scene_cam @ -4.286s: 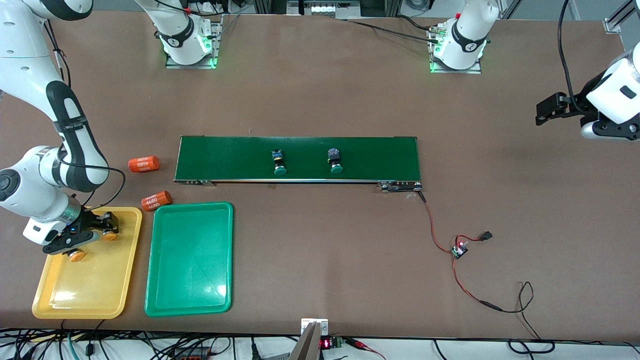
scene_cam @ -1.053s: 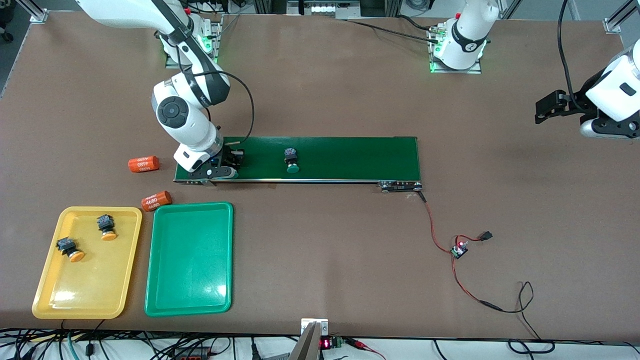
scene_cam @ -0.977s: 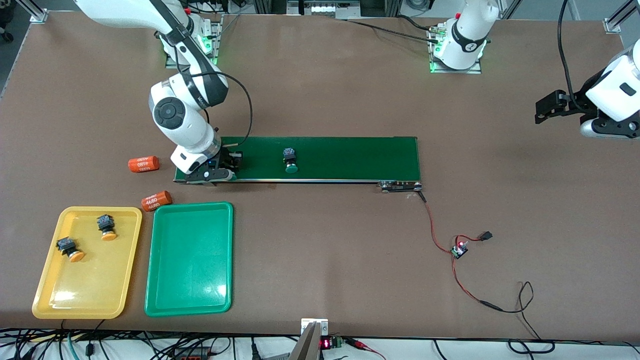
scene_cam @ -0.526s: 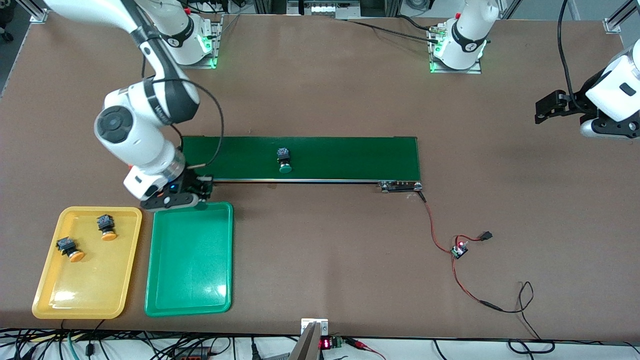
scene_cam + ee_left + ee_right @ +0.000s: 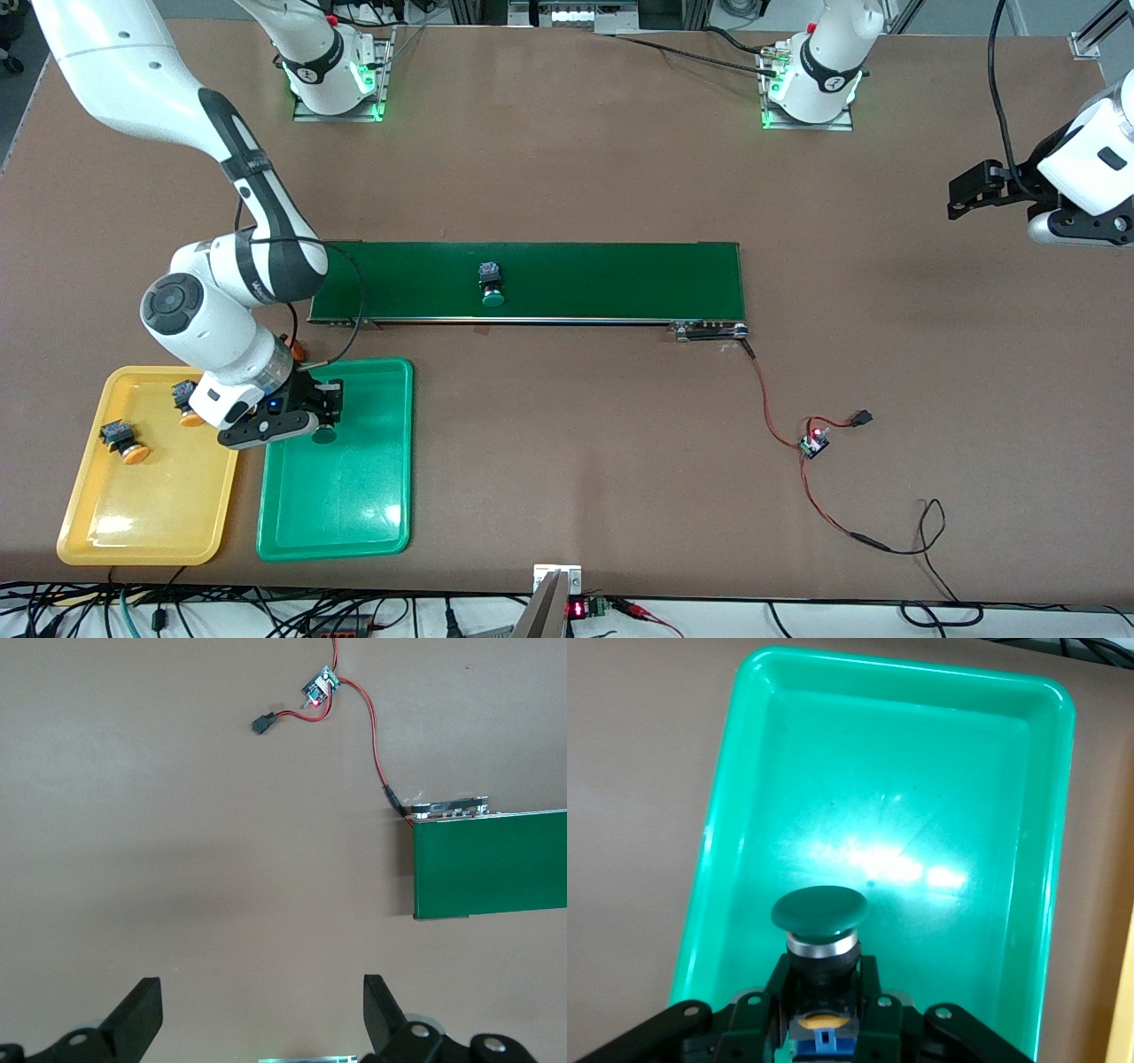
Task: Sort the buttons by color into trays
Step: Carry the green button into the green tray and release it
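Note:
My right gripper (image 5: pixel 312 415) is shut on a green-capped button (image 5: pixel 324 433) and holds it over the green tray (image 5: pixel 354 514), over the tray's end nearest the belt. In the right wrist view the button (image 5: pixel 819 923) sits between the fingers (image 5: pixel 870 988) above the tray (image 5: pixel 966 797). A second green-capped button (image 5: pixel 491 285) lies on the dark-green conveyor belt (image 5: pixel 620 279). Two orange-capped buttons (image 5: pixel 120 440) (image 5: pixel 186 400) lie in the yellow tray (image 5: pixel 151 523). My left gripper (image 5: pixel 961 197) waits open and empty over bare table at the left arm's end; its fingertips (image 5: pixel 142 1019) stand wide apart.
An orange cylinder (image 5: pixel 296 348) peeks out beside the right arm, between belt and trays. A small circuit board (image 5: pixel 811 443) with red and black wires (image 5: pixel 842 523) lies on the table near the belt's motor end (image 5: pixel 709 330); the board also shows in the left wrist view (image 5: pixel 321 687).
My right gripper has carried a green-capped button from the belt's end to over the green tray. The other green-capped button has ridden along the belt toward the right arm's end.

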`<move>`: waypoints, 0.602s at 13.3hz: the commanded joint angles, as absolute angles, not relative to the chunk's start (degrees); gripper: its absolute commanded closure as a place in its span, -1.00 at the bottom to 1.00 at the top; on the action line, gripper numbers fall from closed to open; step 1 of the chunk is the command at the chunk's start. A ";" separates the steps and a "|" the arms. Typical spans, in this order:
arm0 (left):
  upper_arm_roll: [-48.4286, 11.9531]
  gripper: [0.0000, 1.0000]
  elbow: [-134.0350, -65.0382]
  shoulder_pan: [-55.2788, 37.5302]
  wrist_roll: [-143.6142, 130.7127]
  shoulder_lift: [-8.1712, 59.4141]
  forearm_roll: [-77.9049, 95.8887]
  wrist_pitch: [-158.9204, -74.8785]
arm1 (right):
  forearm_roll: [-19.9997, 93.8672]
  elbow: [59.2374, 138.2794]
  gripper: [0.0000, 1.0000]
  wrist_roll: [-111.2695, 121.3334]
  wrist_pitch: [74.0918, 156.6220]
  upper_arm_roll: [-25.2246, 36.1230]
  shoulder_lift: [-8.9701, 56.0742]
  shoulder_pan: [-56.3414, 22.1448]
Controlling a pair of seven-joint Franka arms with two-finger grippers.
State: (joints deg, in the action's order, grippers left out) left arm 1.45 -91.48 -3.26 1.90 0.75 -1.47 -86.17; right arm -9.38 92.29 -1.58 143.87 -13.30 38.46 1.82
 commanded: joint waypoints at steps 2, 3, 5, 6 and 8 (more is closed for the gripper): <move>1.49 -1.00 -89.82 -2.99 2.90 1.49 -0.44 -85.25 | -10.72 90.70 0.57 -1.14 144.49 -13.10 39.99 1.58; 1.49 -1.00 -89.82 -3.08 2.90 1.49 -0.44 -85.25 | -10.64 90.70 0.12 -1.14 144.58 -13.01 40.43 1.58; 1.49 -1.00 -89.82 -2.99 2.90 1.49 -0.44 -85.25 | -10.28 92.18 -0.88 -1.23 149.48 -11.43 40.52 1.15; 1.49 -1.00 -89.82 -3.08 2.90 1.49 -0.44 -85.25 | -10.20 92.63 -1.00 -1.32 149.50 -11.43 40.17 0.97; 1.49 -1.00 -89.82 -3.08 2.90 1.49 -0.44 -85.25 | -10.02 95.78 -1.00 -2.46 149.33 -11.43 37.55 0.79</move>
